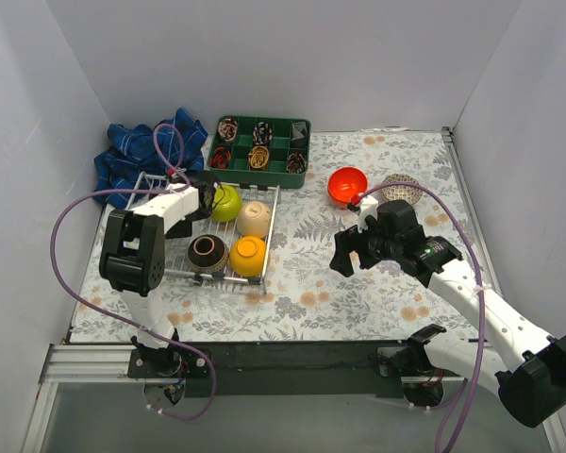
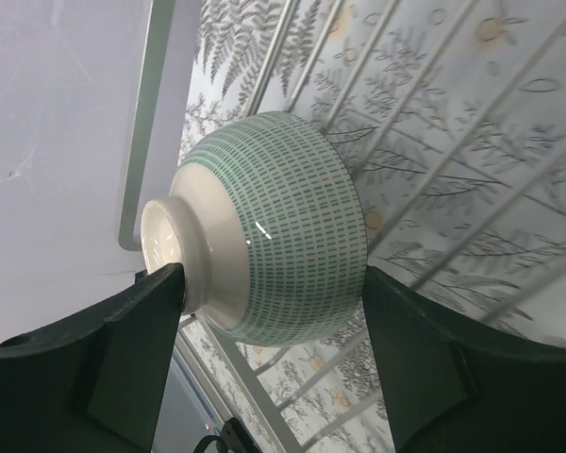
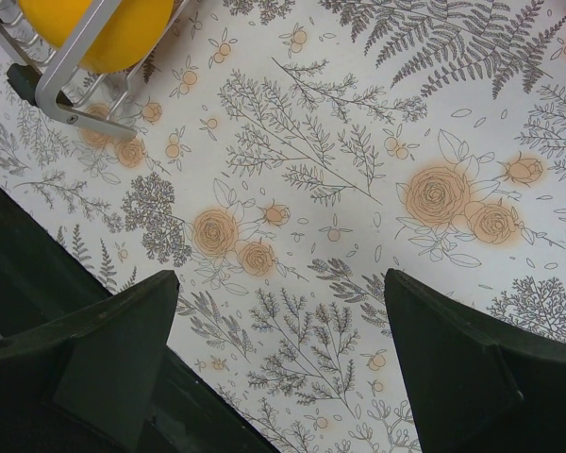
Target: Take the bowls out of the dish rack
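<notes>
left gripper [image 2: 274, 274] clamped on teal-white patterned bowl [image 2: 283, 217] lying sideways in dish rack [image 1: 174, 255], yellow bowl [image 1: 248, 255] also racked, red bowl [image 1: 346, 185] on floral cloth [image 3: 358, 123], right gripper [image 3: 281, 283] spread wide, empty

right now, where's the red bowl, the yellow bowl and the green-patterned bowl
red bowl [image 1: 347, 185]: top external view, on the middle of the bowl.
yellow bowl [image 1: 248, 255]: top external view, on the middle of the bowl.
green-patterned bowl [image 2: 283, 226]: left wrist view, on its patterned outer wall.
</notes>
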You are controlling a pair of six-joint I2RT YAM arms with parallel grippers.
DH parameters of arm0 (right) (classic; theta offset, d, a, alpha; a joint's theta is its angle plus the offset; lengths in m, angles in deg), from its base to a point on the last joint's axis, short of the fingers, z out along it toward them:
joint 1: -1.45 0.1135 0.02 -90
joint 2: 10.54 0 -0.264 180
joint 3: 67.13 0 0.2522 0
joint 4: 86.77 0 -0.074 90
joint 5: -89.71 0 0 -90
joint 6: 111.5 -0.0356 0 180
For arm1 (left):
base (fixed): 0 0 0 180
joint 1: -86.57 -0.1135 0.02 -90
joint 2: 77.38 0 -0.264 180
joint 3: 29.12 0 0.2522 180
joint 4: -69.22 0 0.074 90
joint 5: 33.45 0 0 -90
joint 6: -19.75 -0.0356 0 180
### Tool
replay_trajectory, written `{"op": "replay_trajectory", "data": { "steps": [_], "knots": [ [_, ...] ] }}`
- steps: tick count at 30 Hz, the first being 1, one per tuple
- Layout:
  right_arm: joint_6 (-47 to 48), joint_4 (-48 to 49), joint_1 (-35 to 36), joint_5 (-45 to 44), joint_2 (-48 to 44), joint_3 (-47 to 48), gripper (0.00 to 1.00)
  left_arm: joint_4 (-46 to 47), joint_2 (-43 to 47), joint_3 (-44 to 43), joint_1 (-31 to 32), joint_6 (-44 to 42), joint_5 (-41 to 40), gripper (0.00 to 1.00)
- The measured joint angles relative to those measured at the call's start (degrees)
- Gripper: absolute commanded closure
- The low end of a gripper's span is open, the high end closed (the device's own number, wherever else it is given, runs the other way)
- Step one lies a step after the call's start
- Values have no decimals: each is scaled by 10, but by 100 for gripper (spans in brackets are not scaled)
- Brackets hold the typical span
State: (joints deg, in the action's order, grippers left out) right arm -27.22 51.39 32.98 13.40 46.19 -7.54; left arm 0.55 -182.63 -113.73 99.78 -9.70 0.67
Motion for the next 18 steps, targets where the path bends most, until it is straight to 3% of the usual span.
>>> {"op": "replay_trajectory", "data": {
  "steps": [7, 11, 15, 18],
  "knots": [
    [0, 0, 0, 0, 0, 0, 2, -21, -26, -62, 29, 1, 17, 75],
    [0, 0, 0, 1, 0, 0, 2, -25, -27, -92, 29, 10, 33, 91],
    [0, 0, 0, 0, 0, 0, 2, -27, -26, -116, 29, 10, 47, 100],
    [0, 0, 0, -1, 0, 0, 2, -29, -25, -127, 29, 10, 56, 100]
  ]
}}
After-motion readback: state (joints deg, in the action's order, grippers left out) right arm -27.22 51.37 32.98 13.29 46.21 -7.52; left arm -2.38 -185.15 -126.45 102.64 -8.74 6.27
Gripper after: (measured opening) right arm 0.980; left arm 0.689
